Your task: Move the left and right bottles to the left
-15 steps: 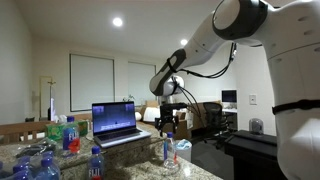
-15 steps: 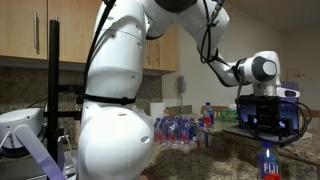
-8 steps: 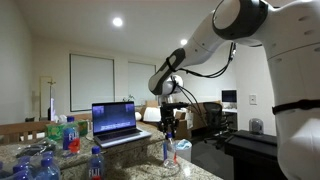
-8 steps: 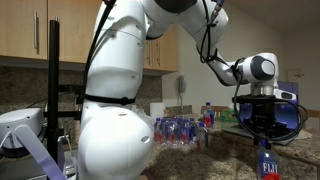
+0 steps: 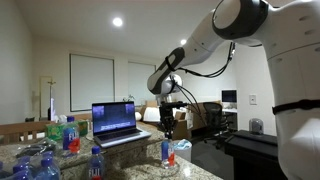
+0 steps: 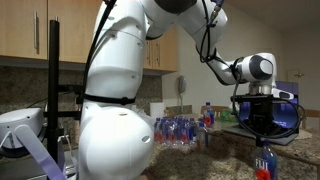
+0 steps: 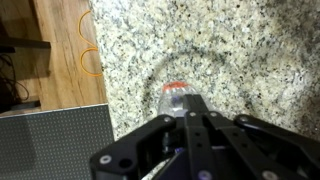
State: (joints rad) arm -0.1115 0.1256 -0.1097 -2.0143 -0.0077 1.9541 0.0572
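Closest to the camera, a front bottle (image 5: 95, 163) is standing on the speckled surface (image 7: 250, 50). A bit farther, you are holding the gripper (image 5: 167, 132) right over the top of another bottle (image 5: 166, 153); it is shut. Farthest back, a laptop (image 5: 115, 120) is sitting open

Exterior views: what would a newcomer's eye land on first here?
The big white robot arm fills the foreground in both exterior views. Its gripper hangs right over a water bottle on the speckled granite counter, and an open laptop glows behind it.
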